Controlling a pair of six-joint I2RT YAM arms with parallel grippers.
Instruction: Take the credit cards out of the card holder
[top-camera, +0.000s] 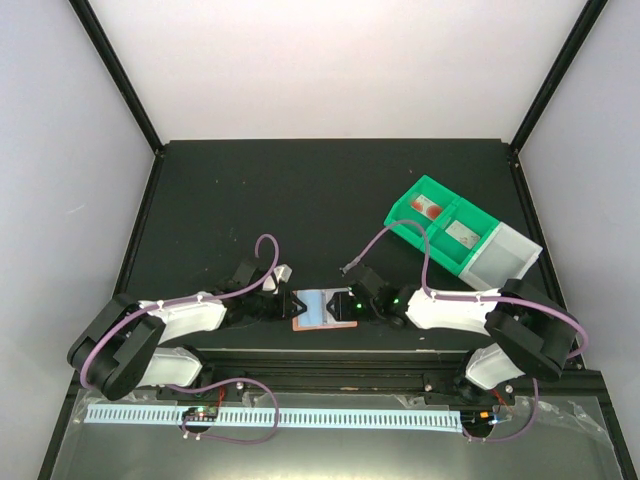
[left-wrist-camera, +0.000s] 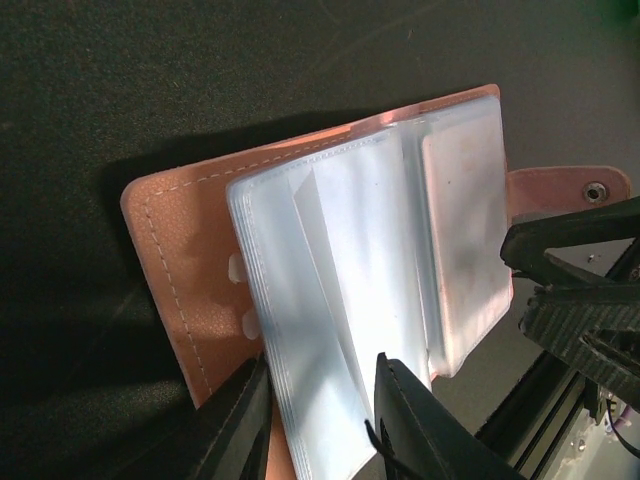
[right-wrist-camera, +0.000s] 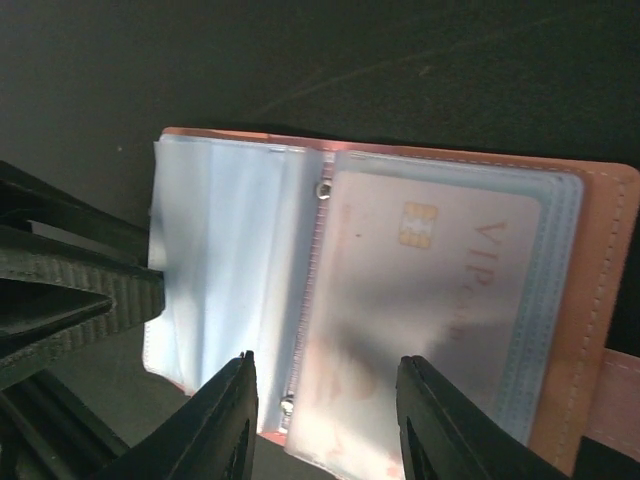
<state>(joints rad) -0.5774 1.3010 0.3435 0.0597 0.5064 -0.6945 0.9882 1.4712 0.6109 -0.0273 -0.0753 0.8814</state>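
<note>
- black table (top-camera: 300, 190): work surface.
- left arm (top-camera: 170, 325), right arm (top-camera: 470, 310): both reach inward to meet at the near edge.
- green compartment bin (top-camera: 397, 214): far right, well apart from the grippers.
- card holder (left-wrist-camera: 170, 260): salmon pink, lying open between the two grippers at the near edge.
- clear sleeves (left-wrist-camera: 340, 260): fanned up from the spine.
- left gripper (left-wrist-camera: 320, 368): jaws straddle the raised sleeves; cannot tell if they pinch.
- right gripper (right-wrist-camera: 328, 362): jaws apart over the flat right-hand page, nothing clamped.
- credit card (right-wrist-camera: 440, 290): pale, gold chip, "vip" lettering, inside the top sleeve.
- snap tab (left-wrist-camera: 570, 190): on the outer edge.
</note>
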